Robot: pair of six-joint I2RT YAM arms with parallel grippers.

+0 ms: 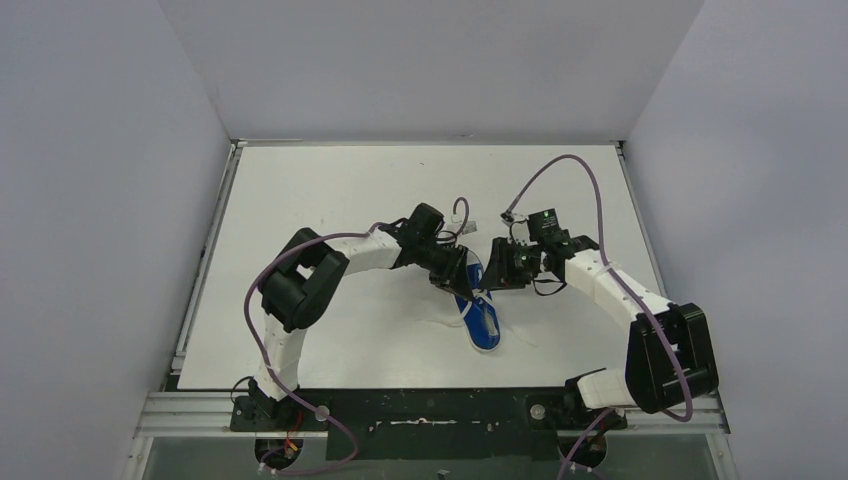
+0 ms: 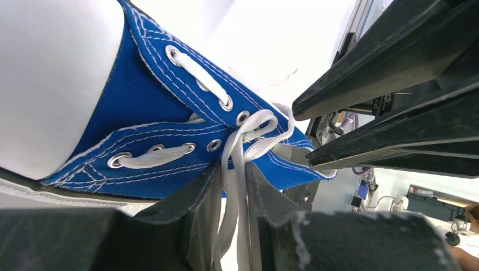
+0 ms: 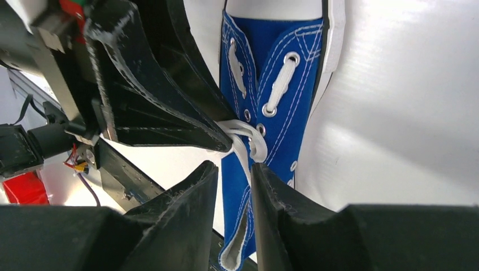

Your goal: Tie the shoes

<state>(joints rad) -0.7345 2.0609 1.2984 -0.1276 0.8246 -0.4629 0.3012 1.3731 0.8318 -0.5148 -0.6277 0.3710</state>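
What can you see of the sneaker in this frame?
The sneaker is small, made of blue canvas with white stitching, metal eyelets, and a white rubber sole rim and toe cap. It lies sole-down on the white table. Its white laces are crossed but not tied in a bow. Strands run between the left claw's closed fingers, and one strand drops into the right claw's gap.

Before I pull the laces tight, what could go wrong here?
1. The left pincer pinches the laces close against the sneaker; a pull may drag the shoe instead of tightening.
2. The right pincer sits very close to the left one; they may collide.
3. I cannot tell whether the right pincer grips its strand, so it might slip.
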